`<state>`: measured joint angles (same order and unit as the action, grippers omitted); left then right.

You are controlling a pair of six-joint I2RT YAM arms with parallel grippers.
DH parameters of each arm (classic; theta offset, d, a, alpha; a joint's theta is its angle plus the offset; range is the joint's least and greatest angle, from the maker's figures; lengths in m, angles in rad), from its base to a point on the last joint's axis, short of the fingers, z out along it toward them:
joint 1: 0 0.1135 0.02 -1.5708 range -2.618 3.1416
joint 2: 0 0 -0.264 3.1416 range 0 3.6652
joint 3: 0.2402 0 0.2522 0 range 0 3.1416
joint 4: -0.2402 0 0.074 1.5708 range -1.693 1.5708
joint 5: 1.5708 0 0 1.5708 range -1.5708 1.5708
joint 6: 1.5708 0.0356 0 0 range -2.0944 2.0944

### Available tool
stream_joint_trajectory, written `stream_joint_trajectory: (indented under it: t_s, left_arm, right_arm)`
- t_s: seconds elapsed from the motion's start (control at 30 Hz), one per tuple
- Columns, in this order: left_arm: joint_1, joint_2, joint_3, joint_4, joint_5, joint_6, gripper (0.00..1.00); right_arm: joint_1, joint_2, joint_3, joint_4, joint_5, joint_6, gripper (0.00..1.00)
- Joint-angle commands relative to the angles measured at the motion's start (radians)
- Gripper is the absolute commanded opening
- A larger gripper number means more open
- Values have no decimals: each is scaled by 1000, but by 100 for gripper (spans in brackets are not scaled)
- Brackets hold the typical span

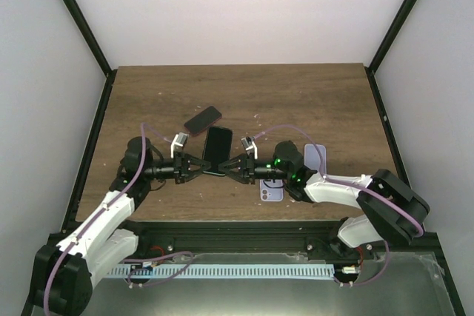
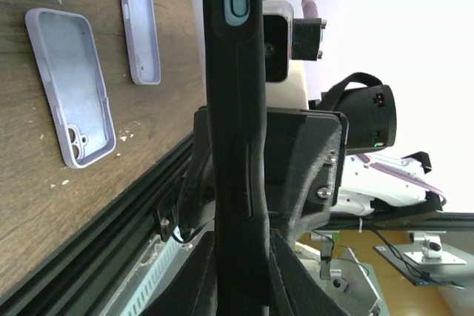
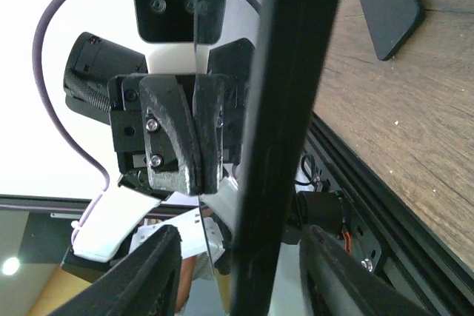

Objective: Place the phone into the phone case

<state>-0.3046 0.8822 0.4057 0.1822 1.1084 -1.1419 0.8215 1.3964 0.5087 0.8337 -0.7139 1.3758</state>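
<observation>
Phone (image 1: 217, 146): black, held roughly flat and clear of the wood, over the middle of the table (image 1: 296, 94) and somewhat toward its near edge. Both arms met at it from opposite sides.

Left gripper (image 1: 198, 168): jaws clamped on the phone's left edge; the slab ran straight out between them in the left wrist view.

Right gripper (image 1: 231, 166): fingers (image 3: 164, 271) stood apart, straddling the phone's right edge, with a visible gap on one side. No clamp seen.

Lavender case (image 1: 271, 194): lay open side up near the near edge, right of centre, camera cutout showing, nothing in it.

Second lavender case (image 1: 314, 157): just beyond it toward the right edge, also open side up.

Second dark phone (image 1: 202, 120): flat on the table just behind the held one, toward the far edge, tilted diagonally.
</observation>
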Motion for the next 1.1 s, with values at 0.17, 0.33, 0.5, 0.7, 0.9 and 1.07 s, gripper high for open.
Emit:
stream_joint_trajectory:
  t_s: [0.17, 0.33, 0.5, 0.7, 0.9, 1.07]
  left_arm:
    - [-1, -37, 52, -29, 36, 30, 31]
    - [-1, -45, 78, -157, 14, 92, 46]
    - [-1, -52, 60, -145, 7, 63, 40]
    - [-1, -57, 52, -147, -2, 44, 23]
    - [-1, -49, 48, -182, -22, 67, 2]
    - [-1, -32, 76, -254, -32, 116, 14]
  right_arm:
    - [1, -6, 31, 9, 38, -16, 11]
    - [1, -29, 8, 7, 56, -17, 10]
    - [-4, -54, 2, -12, 75, -24, 10]
    - [-11, -67, -1, -34, 98, -30, 10]
    - [-12, -67, -10, -35, 98, -34, 10]
    - [-11, -85, -5, -79, 104, -59, 10]
